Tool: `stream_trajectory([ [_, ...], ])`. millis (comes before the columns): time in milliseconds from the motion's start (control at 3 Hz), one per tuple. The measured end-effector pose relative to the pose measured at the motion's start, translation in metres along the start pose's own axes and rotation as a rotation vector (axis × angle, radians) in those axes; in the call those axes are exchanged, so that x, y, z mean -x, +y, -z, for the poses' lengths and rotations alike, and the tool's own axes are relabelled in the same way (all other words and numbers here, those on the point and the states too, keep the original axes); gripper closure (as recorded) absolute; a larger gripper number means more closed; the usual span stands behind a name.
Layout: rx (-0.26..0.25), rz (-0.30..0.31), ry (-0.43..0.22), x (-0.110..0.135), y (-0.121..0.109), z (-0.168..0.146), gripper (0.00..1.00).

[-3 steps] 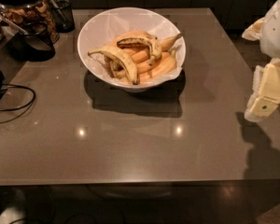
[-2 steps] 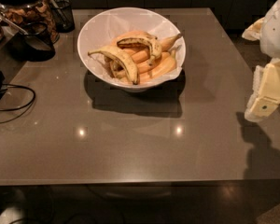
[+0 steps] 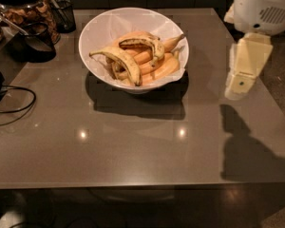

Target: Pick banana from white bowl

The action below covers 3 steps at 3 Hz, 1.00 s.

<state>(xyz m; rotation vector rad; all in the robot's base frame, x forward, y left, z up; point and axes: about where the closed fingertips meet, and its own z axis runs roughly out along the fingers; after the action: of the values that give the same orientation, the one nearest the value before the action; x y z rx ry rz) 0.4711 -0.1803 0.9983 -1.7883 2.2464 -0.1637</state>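
Note:
The white bowl [image 3: 99,27] stands on the brown table at the back, left of centre. The banana [image 3: 141,42], arched with a dark bruised back, lies on top of the pile in the bowl. A longer pale spotted banana [image 3: 119,59] lies in front of it to the left, and smooth orange-yellow bananas [image 3: 162,66] lie beneath. A cream finger of my right gripper hangs over the table's right side, to the right of the bowl and apart from it. My gripper shows in this view.
The robot's white body [image 3: 266,6] is at the top right. A glass jar of snacks [image 3: 24,11], a black mesh cup [image 3: 64,15] and a dark holder [image 3: 35,42] stand at the back left. A black cable [image 3: 12,109] lies at the left edge. The table's front edge [image 3: 142,186] is near.
My right gripper has moved left and farther back over the table's right side. The bowl and bananas have not moved.

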Motion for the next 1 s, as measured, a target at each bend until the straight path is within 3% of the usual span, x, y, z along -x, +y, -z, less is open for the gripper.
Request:
stream_trajectory([
  [333,-0.010,0.024,0.024,0.019,-0.011,-0.002,0.00],
  [667,-0.018,0.022,-0.024,0.027,-0.021,-0.003,0.00],
  [1000,0.007,0.015,-0.101,0.076,-0.065,-0.002,0.00],
])
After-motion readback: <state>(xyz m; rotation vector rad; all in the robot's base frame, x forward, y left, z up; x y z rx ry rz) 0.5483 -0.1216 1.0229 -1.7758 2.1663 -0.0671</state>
